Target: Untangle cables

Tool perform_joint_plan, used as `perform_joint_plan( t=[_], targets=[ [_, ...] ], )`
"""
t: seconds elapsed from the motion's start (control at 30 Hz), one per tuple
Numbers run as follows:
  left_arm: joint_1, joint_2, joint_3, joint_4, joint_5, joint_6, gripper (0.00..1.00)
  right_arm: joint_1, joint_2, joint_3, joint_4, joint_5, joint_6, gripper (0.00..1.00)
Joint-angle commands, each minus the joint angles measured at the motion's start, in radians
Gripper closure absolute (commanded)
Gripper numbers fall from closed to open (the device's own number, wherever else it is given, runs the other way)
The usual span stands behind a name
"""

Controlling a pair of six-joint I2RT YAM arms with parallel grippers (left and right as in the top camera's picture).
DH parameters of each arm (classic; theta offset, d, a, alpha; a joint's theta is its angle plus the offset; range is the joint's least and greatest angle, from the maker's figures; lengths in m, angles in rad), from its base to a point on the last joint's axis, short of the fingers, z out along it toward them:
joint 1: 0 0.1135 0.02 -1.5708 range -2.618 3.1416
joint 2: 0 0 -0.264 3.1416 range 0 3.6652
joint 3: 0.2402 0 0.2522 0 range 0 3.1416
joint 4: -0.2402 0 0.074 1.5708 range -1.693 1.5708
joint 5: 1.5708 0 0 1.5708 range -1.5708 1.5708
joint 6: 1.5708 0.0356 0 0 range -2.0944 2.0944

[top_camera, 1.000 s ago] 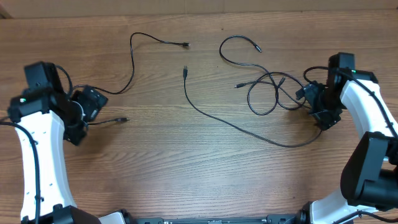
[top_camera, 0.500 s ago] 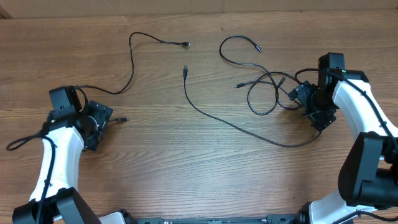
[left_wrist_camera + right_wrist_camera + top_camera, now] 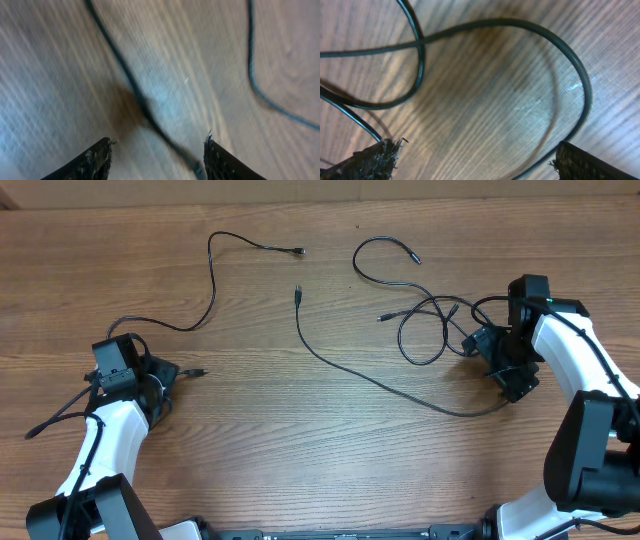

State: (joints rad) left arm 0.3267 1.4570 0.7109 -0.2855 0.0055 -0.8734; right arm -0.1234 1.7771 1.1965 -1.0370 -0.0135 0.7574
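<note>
**A:** Cables (image 3: pixel 402 338), where do they sit?

**B:** All flat on the wooden table (image 3: pixel 300 480). The tangle (image 3: pixel 452 309) is far right: overlapping loops, with one strand curling up out of it to a free plug. Long cord (image 3: pixel 298 305) has a plug near centre and runs diagonally down-right toward the right arm. Left cord (image 3: pixel 211 270) is well apart from those. Its plug is at top centre, and it drops and bends toward the left arm. A small plug (image 3: pixel 200 371) lies just beside that arm's tool.

**A:** Left gripper (image 3: pixel 158 140)?

**B:** Low over the wood, fingers apart, nothing clamped. One cord passes between them, close to one finger. The wrist view is blurred, so I can't tell whether it touches. A second cord lies off to the side, outside the jaws.

**A:** Right gripper (image 3: pixel 477 145)?

**B:** Spread wide, released, down at the tangle's right edge. In the wrist view a big loop arcs across the gap between the fingers, and two strands cross at upper left. It isn't gripping any of it.
</note>
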Motion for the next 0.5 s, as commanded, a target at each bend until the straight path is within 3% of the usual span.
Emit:
perform_joint_plan(
  t=[0.0, 0.13, 0.33, 0.4, 0.47],
  targets=[
    [-0.008, -0.004, -0.011, 0.024, -0.039, -0.006, 0.4, 0.005, 0.006, -0.006, -0.023, 0.013, -0.009, 0.0],
    [-0.019, 0.017, -0.013, 0.063, -0.037, -0.006, 0.35, 0.005, 0.004, -0.005, -0.043, 0.013, -0.027, 0.0],
    [-0.053, 0.108, -0.013, 0.102, -0.038, -0.006, 0.39, 0.005, -0.061, 0.011, -0.05, 0.008, -0.031, 0.0],
    [-0.06, 0.144, -0.013, 0.137, -0.038, -0.003, 0.53, 0.005, -0.101, 0.03, -0.06, 0.0, -0.031, 0.0],
    [-0.059, 0.164, -0.013, 0.166, -0.038, 0.004, 0.8, 0.005, -0.149, 0.046, -0.068, -0.026, -0.031, 0.0]
  ],
)
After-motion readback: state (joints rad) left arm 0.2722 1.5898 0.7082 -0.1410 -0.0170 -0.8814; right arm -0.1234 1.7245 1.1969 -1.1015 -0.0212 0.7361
